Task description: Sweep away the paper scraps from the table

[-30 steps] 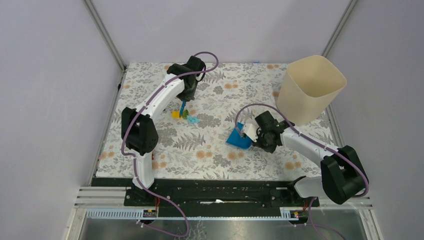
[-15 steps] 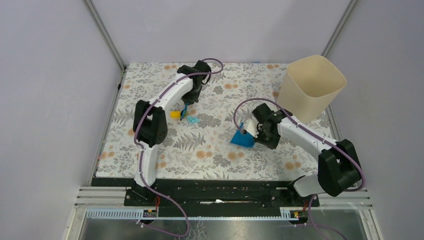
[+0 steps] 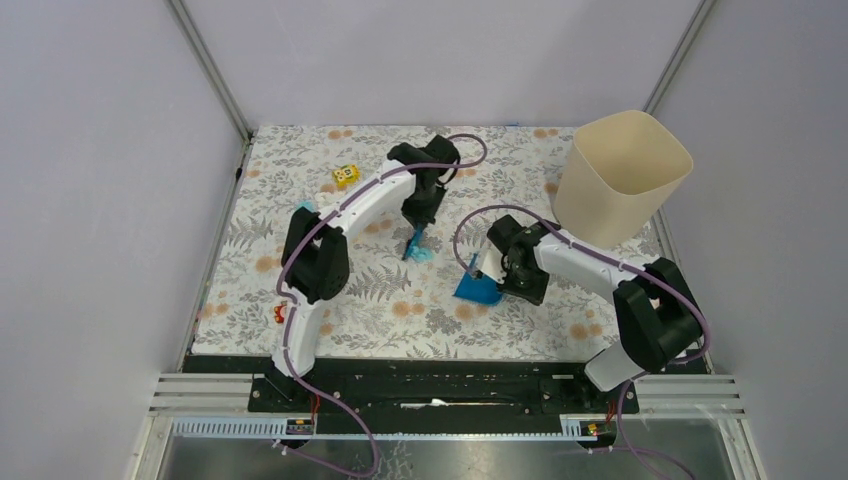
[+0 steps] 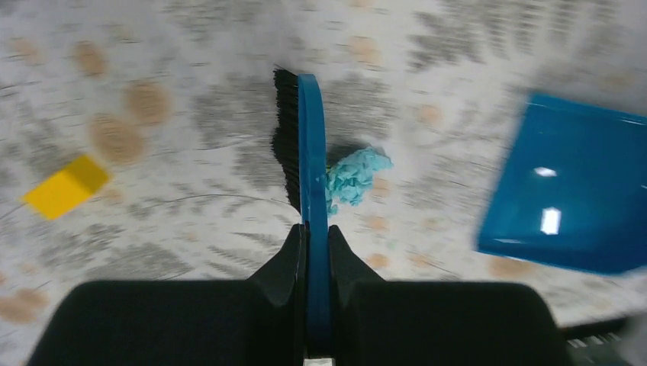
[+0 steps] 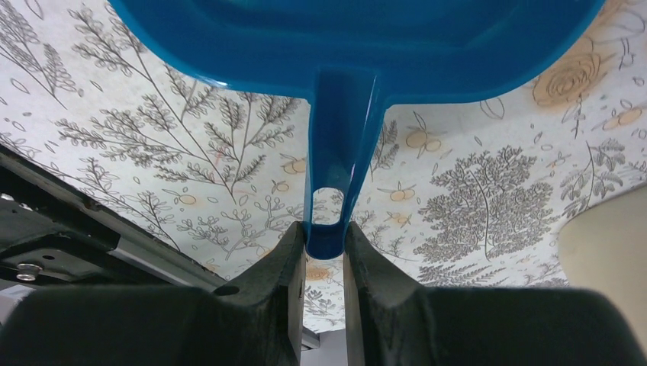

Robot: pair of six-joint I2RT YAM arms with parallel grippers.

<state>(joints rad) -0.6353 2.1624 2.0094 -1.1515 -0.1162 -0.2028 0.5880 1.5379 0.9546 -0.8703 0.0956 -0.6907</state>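
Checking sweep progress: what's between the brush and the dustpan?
One crumpled light-blue paper scrap, right against the brush; then bare table to the dustpan. Left wrist view shows it.

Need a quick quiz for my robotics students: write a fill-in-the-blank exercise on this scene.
1. The jaws of the left gripper are shut on a brush with ____ bristles.
2. The jaws of the right gripper pinch the handle of a ____ dustpan.
3. The beige bin stands at the far ____ corner of the table.
Missing words: black; blue; right.
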